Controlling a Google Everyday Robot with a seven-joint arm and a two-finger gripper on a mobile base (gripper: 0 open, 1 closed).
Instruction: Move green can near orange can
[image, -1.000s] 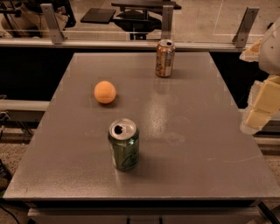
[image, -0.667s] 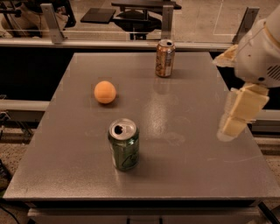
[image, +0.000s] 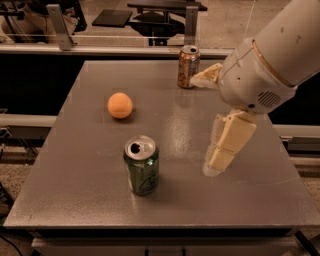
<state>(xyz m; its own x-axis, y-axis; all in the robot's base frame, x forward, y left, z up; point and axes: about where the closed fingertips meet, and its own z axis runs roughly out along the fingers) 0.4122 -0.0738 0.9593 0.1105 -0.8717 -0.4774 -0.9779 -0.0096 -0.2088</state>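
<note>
The green can (image: 141, 166) stands upright on the grey table (image: 75, 165), near its front edge and left of centre. The orange can (image: 188, 66) stands upright at the table's far edge, right of centre. My gripper (image: 202, 125) hangs over the right half of the table, to the right of the green can and in front of the orange can. Its cream fingers (image: 227, 142) are spread apart and hold nothing. One finger points towards the orange can, the other down at the table. It touches neither can.
An orange ball (image: 120, 105) lies on the table between the two cans, to the left. A rail with metal posts (image: 57, 22) and chairs stand behind the table. My white arm (image: 270, 65) fills the upper right.
My arm and gripper have moved left from the table's right edge in over the table, closer to the cans. The cans and the ball have not moved.
</note>
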